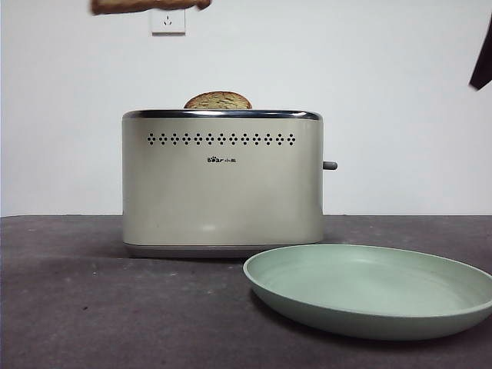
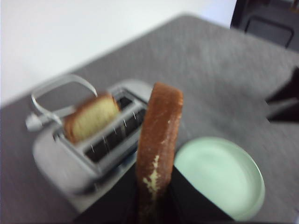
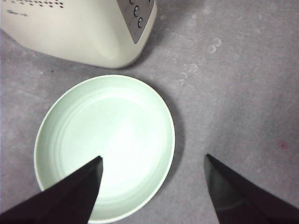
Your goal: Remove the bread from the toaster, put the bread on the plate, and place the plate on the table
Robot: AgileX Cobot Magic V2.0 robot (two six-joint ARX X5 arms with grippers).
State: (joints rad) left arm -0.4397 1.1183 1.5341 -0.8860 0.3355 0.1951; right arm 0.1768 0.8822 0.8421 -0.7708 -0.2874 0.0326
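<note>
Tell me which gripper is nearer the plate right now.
Right. The right gripper hangs open above the plate, over its rim. The left gripper is high above the toaster, holding the bread.

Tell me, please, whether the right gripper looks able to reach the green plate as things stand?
Probably yes: the right gripper hangs open above the mint green plate, nothing lies on the plate, and the toaster stands beside it, apart.

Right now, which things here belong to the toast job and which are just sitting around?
Job: bread clamped in the left end effector, toaster, plate, table, and the open right end effector above the plate.
Sitting around: second slice in the toaster, wall socket.
</note>
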